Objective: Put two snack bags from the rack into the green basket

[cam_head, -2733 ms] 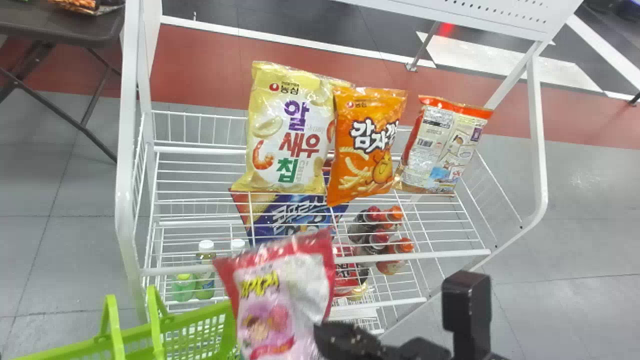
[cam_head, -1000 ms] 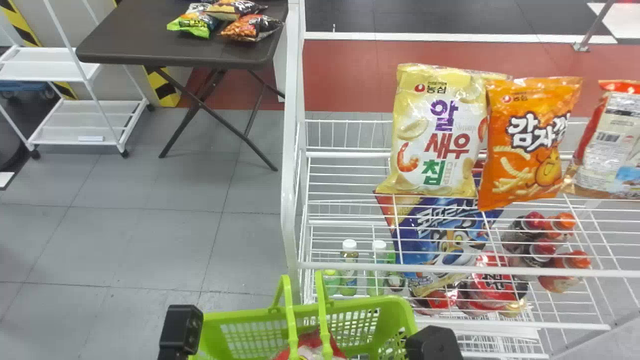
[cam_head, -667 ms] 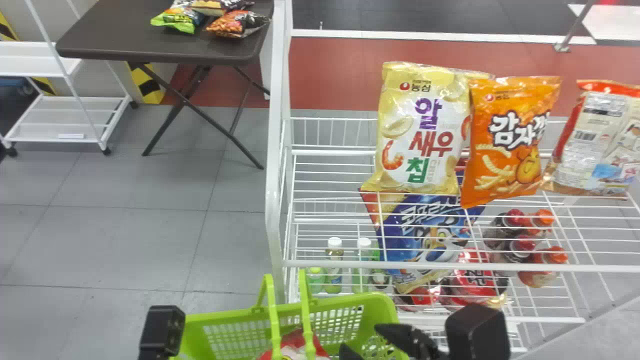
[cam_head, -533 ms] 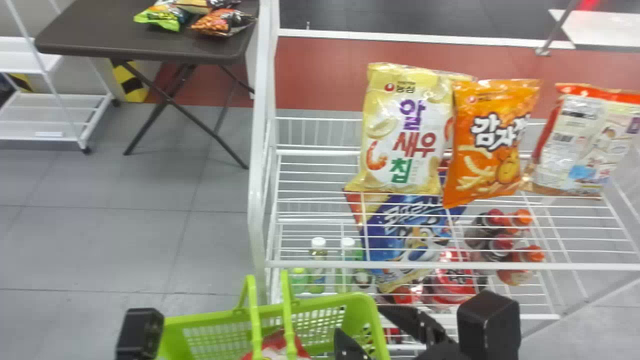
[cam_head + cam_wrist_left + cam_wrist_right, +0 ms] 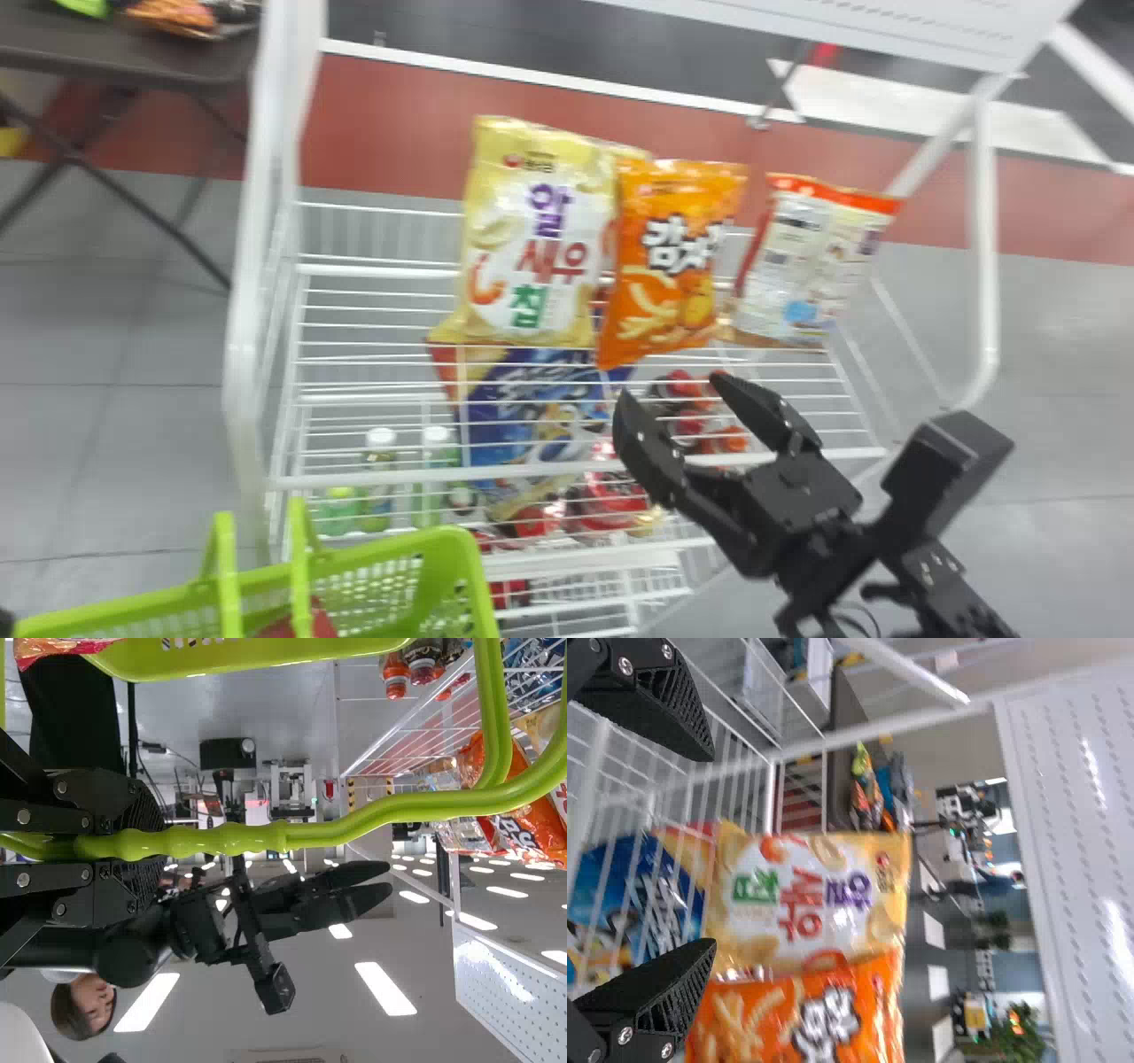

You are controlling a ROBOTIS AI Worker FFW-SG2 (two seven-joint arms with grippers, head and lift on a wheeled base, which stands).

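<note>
Onto bag 2, apparently, with a red bag [image 5: 322,622] in the green basket [image 5: 477,576]! Gripping its handle [image 5: 425,805] with the left claw [image 5: 151,844], hovering with the right claw [image 5: 671,390] wide. Now square up on the rightmost bag [image 5: 532,248] in the rack [image 5: 241,372], pinch!

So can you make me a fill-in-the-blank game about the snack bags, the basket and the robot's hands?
Between the yellow bag and the bag showing its back stands the ____ bag.
The left hand grips the green basket by a ____.
The right hand is open and holds ____.

Missing words: orange; handle; nothing.
</note>
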